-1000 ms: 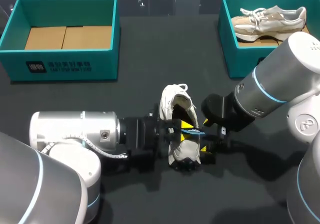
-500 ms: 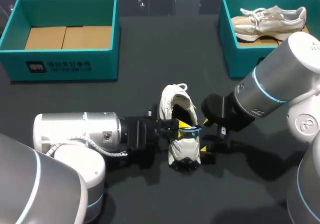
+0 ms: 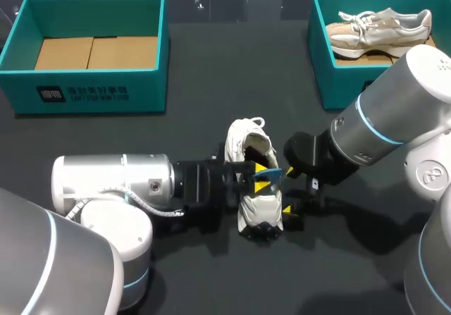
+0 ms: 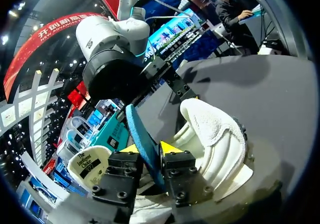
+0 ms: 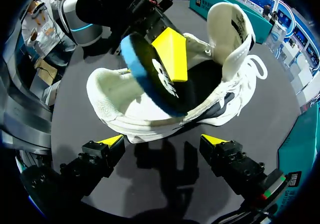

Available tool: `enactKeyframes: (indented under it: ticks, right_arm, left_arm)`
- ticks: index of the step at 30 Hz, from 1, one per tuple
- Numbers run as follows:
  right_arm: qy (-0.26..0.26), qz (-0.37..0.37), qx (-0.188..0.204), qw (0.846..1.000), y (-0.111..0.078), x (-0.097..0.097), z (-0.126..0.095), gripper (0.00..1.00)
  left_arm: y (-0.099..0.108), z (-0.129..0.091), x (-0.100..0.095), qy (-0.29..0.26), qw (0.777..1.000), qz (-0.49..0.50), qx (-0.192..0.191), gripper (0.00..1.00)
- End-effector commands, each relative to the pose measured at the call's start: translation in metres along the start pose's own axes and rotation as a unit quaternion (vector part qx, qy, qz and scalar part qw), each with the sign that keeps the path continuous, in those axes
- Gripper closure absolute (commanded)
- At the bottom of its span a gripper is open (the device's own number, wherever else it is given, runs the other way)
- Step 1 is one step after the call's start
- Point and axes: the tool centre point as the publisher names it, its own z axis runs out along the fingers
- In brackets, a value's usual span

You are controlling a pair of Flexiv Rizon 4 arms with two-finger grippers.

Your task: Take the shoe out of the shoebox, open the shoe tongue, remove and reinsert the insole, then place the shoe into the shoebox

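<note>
A white shoe (image 3: 241,144) stands on the dark table between my two arms, its tongue (image 5: 230,23) pulled up. From the left, my left gripper (image 3: 262,177) is shut on a blue insole (image 3: 270,175). The insole (image 4: 142,134) stands on edge between its yellow fingertips (image 4: 170,148), over the shoe (image 4: 215,134). In the right wrist view the insole (image 5: 147,78) slants down into the opening of the shoe (image 5: 220,88). My right gripper (image 3: 287,199) sits at the shoe's right side, open. Its tips straddle the space just short of the sole (image 5: 162,140), without touching.
A teal shoebox (image 3: 91,89) with a bare cardboard floor stands at the back left. At the back right, another teal box (image 3: 320,54) holds a beige shoe (image 3: 380,25). My right arm's bulky links (image 3: 394,110) hang in front of that box.
My left arm has slid a little to the right toward the shoe, carrying the insole with it and lowering it slightly. The right arm and the shoe have stayed put.
</note>
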Motion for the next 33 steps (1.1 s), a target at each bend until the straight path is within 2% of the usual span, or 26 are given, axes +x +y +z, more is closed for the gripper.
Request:
enactKeyframes:
  ticks: [1,6,11,12,14,19,28,33]
  right_arm:
    - [-0.002,0.001,0.001,1.0,0.0,0.002,0.0,0.0]
    - [-0.002,0.001,0.001,1.0,0.0,0.002,0.0,0.0]
    - [-0.002,0.001,0.001,1.0,0.0,0.002,0.0,0.0]
    - [-0.002,0.001,0.001,1.0,0.0,0.002,0.0,0.0]
    - [-0.002,0.001,0.001,1.0,0.0,0.002,0.0,0.0]
    - [-0.002,0.001,0.001,1.0,0.0,0.002,0.0,0.0]
    - [-0.002,0.001,0.001,1.0,0.0,0.002,0.0,0.0]
    - [-0.002,0.001,0.001,1.0,0.0,0.002,0.0,0.0]
  left_arm:
    - [-0.01,-0.01,0.001,0.0,1.0,-0.004,0.014,0.58]
    - [-0.021,-0.01,0.0,0.007,1.0,-0.012,0.028,0.59]
    - [-0.023,-0.004,0.007,0.03,0.999,-0.017,0.016,0.63]
    - [-0.022,-0.003,0.01,0.033,0.999,-0.018,0.015,0.68]
    - [-0.021,-0.001,0.012,0.038,0.999,-0.02,0.014,1.0]
    - [-0.014,0.004,0.018,0.048,0.999,-0.003,0.0,1.0]
    - [0.016,0.007,0.014,0.044,0.998,0.021,-0.041,1.0]
    - [0.026,0.006,0.011,0.039,0.997,0.022,-0.058,1.0]
